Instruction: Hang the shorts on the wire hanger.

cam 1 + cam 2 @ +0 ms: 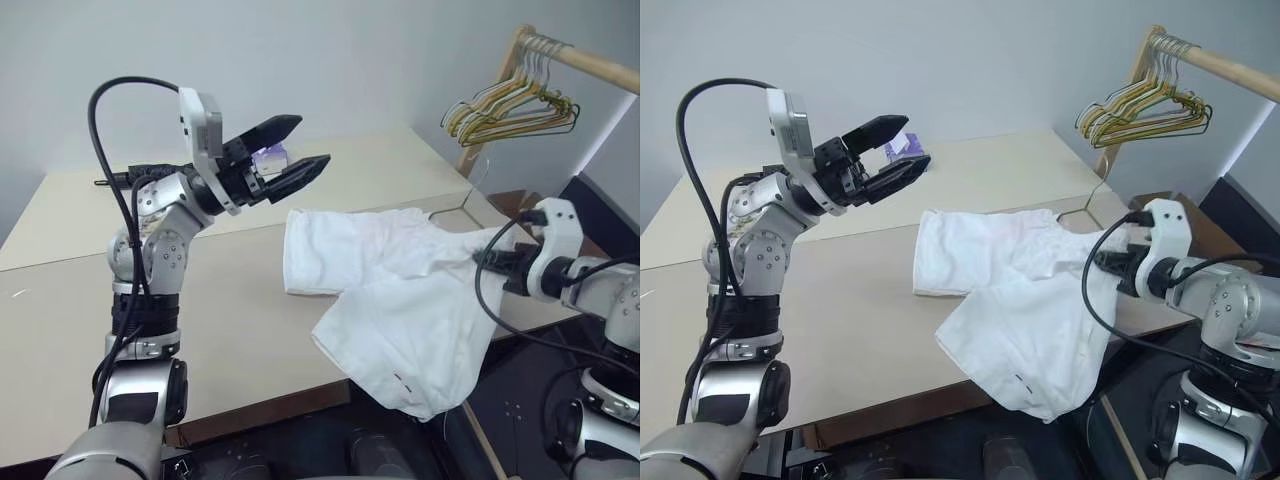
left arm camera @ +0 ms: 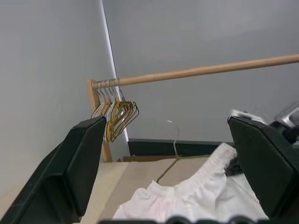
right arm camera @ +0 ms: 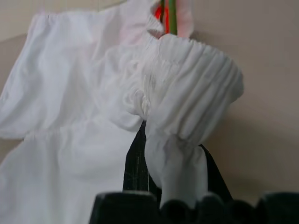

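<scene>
Our left claw [image 1: 290, 150] hangs raised above the desk [image 1: 80, 300], spread wide and empty, pointing toward the rail. Our right claw [image 3: 154, 154] pinches the shorts [image 1: 400, 300] by the waistband at the desk's right edge, one leg draping over the front. The wire hanger [image 2: 170, 161] lies just beyond the waistband.

Both eye views look forward and down from the head over the surface [image 1: 250, 290], sharing the shorts [image 1: 400, 300] and the rail of hangers [image 1: 510, 105]. The left wrist view faces level toward that rail. The right wrist view sits close against the shorts' waistband.
</scene>
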Robot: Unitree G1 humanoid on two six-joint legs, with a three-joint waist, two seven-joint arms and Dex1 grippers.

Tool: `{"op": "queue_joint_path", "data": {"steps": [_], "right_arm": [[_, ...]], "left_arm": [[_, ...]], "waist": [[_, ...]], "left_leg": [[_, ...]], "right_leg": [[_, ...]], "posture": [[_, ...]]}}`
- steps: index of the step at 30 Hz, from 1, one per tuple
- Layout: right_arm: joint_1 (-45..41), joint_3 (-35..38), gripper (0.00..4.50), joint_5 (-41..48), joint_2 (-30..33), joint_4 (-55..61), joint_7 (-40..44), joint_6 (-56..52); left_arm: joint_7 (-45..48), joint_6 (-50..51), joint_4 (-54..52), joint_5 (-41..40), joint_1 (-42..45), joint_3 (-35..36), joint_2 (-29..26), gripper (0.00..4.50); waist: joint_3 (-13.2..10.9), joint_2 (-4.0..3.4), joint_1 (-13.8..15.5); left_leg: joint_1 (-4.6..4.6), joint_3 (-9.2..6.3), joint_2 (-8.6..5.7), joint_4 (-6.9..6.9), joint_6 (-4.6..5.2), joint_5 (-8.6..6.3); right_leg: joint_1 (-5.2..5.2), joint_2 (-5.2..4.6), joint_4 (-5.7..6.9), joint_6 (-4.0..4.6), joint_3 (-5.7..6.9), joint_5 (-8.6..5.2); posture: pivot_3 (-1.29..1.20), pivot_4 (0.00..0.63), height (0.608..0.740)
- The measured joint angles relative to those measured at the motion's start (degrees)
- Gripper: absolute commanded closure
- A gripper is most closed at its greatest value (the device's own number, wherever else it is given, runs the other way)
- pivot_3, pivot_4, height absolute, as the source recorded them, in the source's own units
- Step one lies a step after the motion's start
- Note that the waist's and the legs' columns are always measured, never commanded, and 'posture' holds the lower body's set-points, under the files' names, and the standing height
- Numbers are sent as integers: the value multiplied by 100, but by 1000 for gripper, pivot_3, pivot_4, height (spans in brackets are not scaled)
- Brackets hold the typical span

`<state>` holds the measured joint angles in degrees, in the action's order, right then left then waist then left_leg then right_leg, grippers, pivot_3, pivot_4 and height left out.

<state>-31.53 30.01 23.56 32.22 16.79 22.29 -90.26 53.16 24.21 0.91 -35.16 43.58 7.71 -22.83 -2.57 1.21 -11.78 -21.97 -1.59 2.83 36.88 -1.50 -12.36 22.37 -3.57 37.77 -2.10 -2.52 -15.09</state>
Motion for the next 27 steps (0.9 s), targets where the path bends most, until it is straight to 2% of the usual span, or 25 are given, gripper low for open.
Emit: {"op": "queue_joint_path", "data": {"steps": [8, 12, 18, 22, 27], "right_arm": [[-280, 915, 4500, -435, -991, 134, -1038, 232], [-496, 1254, 4500, -641, -1277, 459, -1530, 511], [-458, 963, 4500, -1048, -1530, 1077, -2190, 1053], [-385, 841, 4500, -1334, -1682, 1082, -2605, 1279], [-466, 891, 4500, -1583, -1554, 910, -2940, 1646]], "left_arm": [[-280, 114, -335, -233, -82, -165, 532, 6], [-334, 100, -262, -235, 43, -255, 758, 6], [-453, 6, -142, -233, 431, -292, 1052, 6], [-538, 141, -87, -351, 586, -336, 1220, 6], [-529, 361, -122, -600, 628, -363, 1298, 6]], "waist": [[0, -4, 21], [0, -13, 1], [3, -17, -42], [2, -23, -87], [3, -30, -144]], "left_leg": [[-4, 1, -1, 0, 0, 0], [-4, 0, -1, 0, 0, 0], [-3, 3, -1, -1, 1, -1], [-4, 2, -1, -2, 1, -1], [-5, 3, -2, -3, 1, -1]], "right_leg": [[0, 0, -4, 1, -4, 1], [1, 1, -3, 0, -3, 1], [0, 1, -8, -1, -6, 0], [1, 1, -8, -4, -6, -2], [1, 1, -12, -7, -7, -4]], "posture": [[-205, 0, 740], [-217, 0, 740], [-227, 0, 740], [-231, 0, 740], [-236, 0, 740]]}}
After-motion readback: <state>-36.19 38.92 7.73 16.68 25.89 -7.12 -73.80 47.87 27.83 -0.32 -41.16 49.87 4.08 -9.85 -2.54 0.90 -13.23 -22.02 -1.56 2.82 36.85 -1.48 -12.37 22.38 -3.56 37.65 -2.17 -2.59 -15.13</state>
